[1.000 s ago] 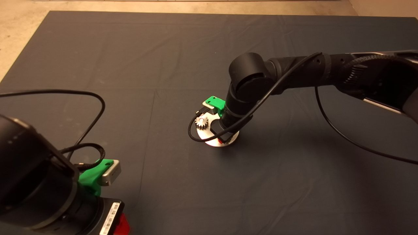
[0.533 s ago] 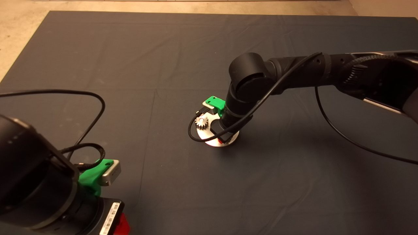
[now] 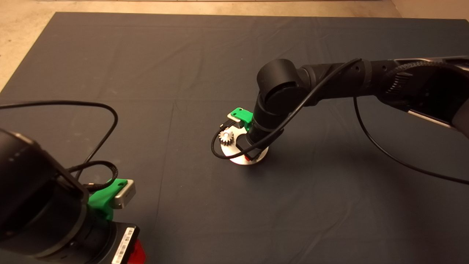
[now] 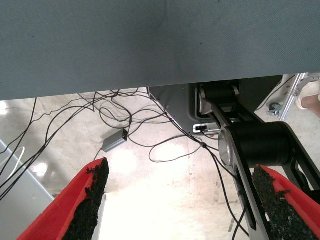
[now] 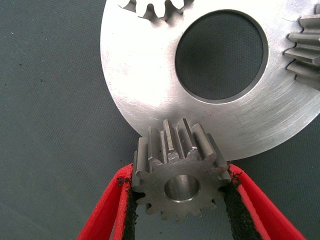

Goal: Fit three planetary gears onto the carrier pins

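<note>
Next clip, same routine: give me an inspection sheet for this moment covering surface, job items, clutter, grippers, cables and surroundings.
Surface: dark mat, wrinkled.
Job's things: carrier disc flat on the mat; one gear seated on it in the head view; parts of two gears at the disc's rim in the right wrist view; third gear held over the disc's edge.
Clutter: nothing seen.
Grippers: right gripper shut on the third gear; left gripper open, parked at the lower left.
Cables: black cable loops beside the disc; loose wires on the floor.
Surroundings: pale floor; a shoe.
</note>
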Robot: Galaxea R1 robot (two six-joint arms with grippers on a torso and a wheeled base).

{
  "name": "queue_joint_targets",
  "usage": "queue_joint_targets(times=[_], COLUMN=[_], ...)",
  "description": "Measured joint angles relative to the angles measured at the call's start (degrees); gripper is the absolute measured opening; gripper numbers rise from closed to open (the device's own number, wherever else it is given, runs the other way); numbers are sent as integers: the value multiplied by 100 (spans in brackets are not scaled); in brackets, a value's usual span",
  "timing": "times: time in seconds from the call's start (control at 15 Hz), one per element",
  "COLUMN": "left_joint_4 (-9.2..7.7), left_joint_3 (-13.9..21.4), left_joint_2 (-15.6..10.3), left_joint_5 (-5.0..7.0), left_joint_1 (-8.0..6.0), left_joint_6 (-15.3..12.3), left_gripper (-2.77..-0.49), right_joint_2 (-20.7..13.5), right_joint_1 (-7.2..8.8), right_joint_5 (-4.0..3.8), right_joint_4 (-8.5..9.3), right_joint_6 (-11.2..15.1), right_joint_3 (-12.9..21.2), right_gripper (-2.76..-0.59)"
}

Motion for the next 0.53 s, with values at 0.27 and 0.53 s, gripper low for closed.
queue_joint_targets(times=[0.27,0.53], left_joint_4=[0,0], left_joint_3=[0,0], left_joint_2=[0,-1], left_joint_5=[0,-2], left_joint_1=[0,30], left_joint_6=[0,0], left_gripper=[-122,-122], right_joint_2=[-11,-11], right_joint_1=[39,45], right_joint_5=[0,-2], right_joint_4=[-2,-4], right_joint_6=[-13,-46], right_joint_3=[-5,-5], right_gripper=[-230,-230])
